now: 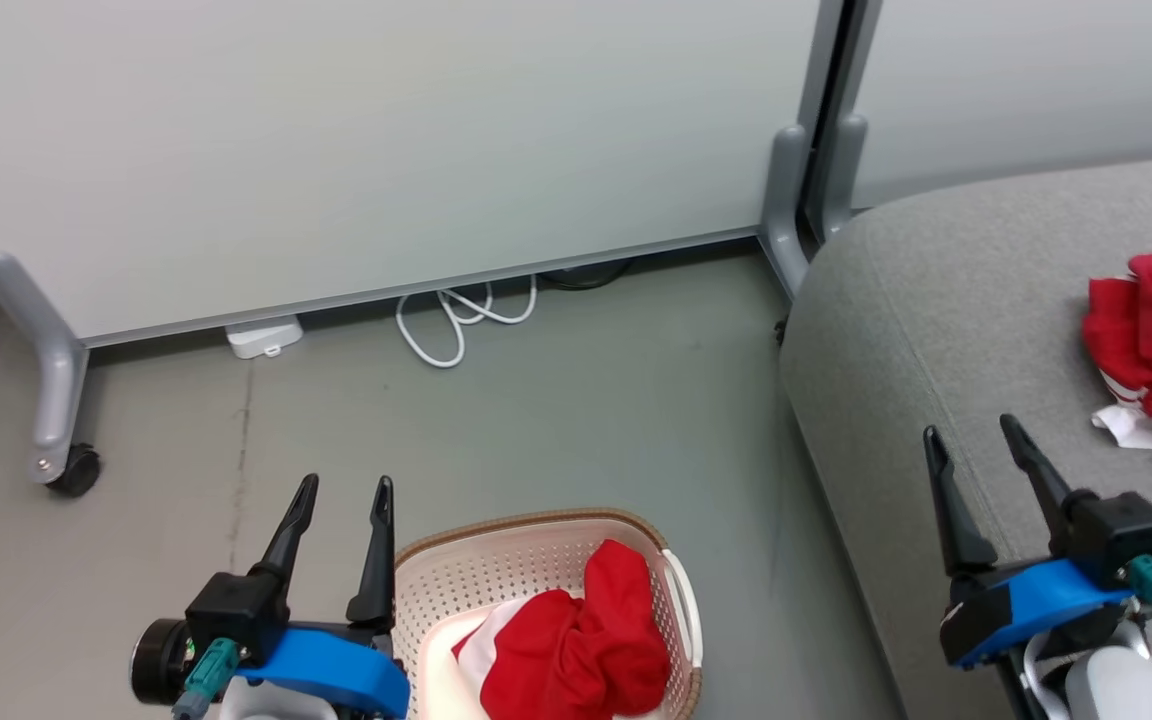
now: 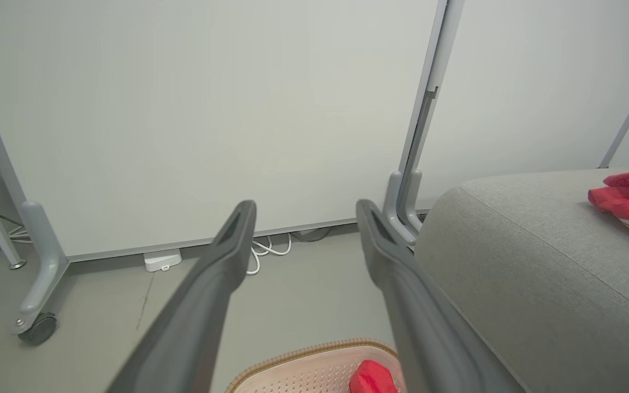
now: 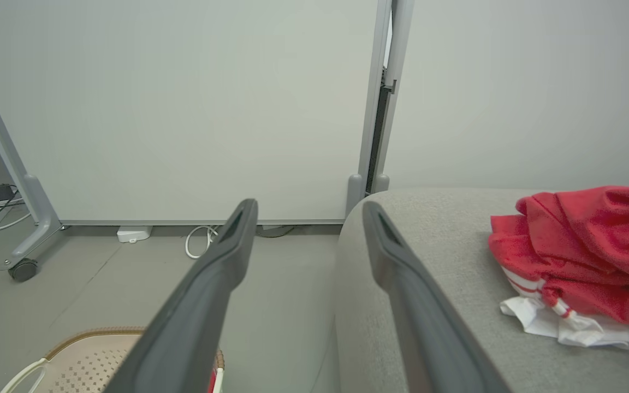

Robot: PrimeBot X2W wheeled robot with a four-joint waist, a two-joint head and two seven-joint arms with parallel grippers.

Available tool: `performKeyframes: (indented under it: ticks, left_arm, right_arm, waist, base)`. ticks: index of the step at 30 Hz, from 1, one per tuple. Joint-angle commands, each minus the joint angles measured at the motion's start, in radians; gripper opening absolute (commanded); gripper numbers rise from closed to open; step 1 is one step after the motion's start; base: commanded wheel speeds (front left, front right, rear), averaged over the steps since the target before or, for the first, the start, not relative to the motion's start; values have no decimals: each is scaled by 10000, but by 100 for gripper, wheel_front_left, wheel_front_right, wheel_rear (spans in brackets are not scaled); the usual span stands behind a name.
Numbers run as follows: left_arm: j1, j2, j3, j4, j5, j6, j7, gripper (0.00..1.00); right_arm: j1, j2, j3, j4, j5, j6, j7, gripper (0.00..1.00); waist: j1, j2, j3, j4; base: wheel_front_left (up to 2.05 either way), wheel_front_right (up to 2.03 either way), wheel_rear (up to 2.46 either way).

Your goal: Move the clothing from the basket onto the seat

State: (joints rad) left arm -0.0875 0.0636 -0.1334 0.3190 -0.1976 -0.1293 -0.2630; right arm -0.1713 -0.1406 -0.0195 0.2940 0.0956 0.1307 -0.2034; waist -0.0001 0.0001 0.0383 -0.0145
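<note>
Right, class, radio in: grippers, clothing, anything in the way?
Left gripper, right gripper open, empty. One red garment on seat, second garment in basket. Nothing blocking.

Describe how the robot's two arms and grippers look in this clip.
The left gripper and right gripper match: two long, dark, tapering jaws on a black block, set on a bright blue bracket. A teal-green plug with a grey cable enters each block. The right forearm is pale grey-white.
</note>
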Motion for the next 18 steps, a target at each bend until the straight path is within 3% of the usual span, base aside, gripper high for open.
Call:
performKeyframes:
  ticks: [1, 18]
  left_arm:
    - [98, -20, 96, 31, 77, 14, -27, 100]
    - [437, -75, 1194, 245, 332, 21, -27, 100]
  right_arm:
    - [234, 72, -35, -137, -104, 1, 19, 100]
    - [1416, 764, 98, -1307, -560, 1, 495, 100]
  waist:
    - [1, -1, -149, 201]
    - [1, -1, -420, 931]
  base:
    - [0, 0, 0]
    - [0, 0, 0]
